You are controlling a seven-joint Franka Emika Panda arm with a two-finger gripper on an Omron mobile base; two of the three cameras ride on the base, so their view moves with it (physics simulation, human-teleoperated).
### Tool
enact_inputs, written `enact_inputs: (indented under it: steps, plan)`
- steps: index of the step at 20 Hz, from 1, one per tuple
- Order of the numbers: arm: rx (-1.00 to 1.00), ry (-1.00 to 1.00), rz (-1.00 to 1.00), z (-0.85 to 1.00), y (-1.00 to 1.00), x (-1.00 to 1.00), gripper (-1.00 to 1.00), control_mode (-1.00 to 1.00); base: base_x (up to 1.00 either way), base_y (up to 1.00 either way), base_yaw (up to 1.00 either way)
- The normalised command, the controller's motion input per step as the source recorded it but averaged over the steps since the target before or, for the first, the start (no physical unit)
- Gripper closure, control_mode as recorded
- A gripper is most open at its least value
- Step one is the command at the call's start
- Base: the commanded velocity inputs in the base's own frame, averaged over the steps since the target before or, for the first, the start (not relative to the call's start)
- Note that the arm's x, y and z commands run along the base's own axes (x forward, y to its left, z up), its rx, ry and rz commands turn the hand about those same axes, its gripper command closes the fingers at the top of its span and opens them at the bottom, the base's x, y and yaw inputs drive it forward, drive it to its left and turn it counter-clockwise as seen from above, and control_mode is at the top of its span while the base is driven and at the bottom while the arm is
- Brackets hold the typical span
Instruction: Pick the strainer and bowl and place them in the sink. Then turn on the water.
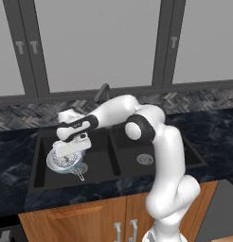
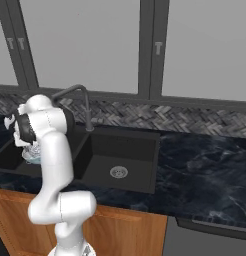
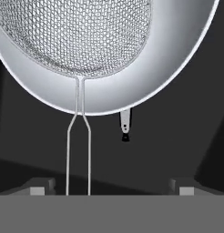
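The white bowl (image 1: 56, 164) rests in the left basin of the black sink (image 1: 115, 156), with the silver mesh strainer (image 1: 66, 162) lying inside it. In the hand view the strainer (image 3: 77, 32) fills the bowl (image 3: 170, 59), and its thin wire handle (image 3: 78, 150) runs out over the rim toward my fingertips. My gripper (image 1: 71, 149) hangs just above the bowl, open and holding nothing. In the hand view the gripper (image 3: 112, 190) has the handle running between its tips, left of centre. In the right base view the bowl (image 2: 30, 156) peeks from behind my arm. The water is out of view.
The dark gooseneck faucet (image 2: 77, 92) rises behind the divider between the basins. The right basin has a round metal drain (image 2: 119, 172). Black marble counter (image 2: 205, 165) stretches to the right. Grey cabinets hang above.
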Motion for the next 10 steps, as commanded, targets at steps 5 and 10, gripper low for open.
enact_inputs:
  steps: [5, 10]
  plan:
    - [0.03, -0.12, 0.00, 0.30, -0.52, -0.16, -1.00, -1.00, 0.00, 0.00, 0.00]
    - [0.03, -0.13, 0.00, 0.30, -0.54, -0.18, -1.00, -1.00, 0.00, 0.00, 0.00]
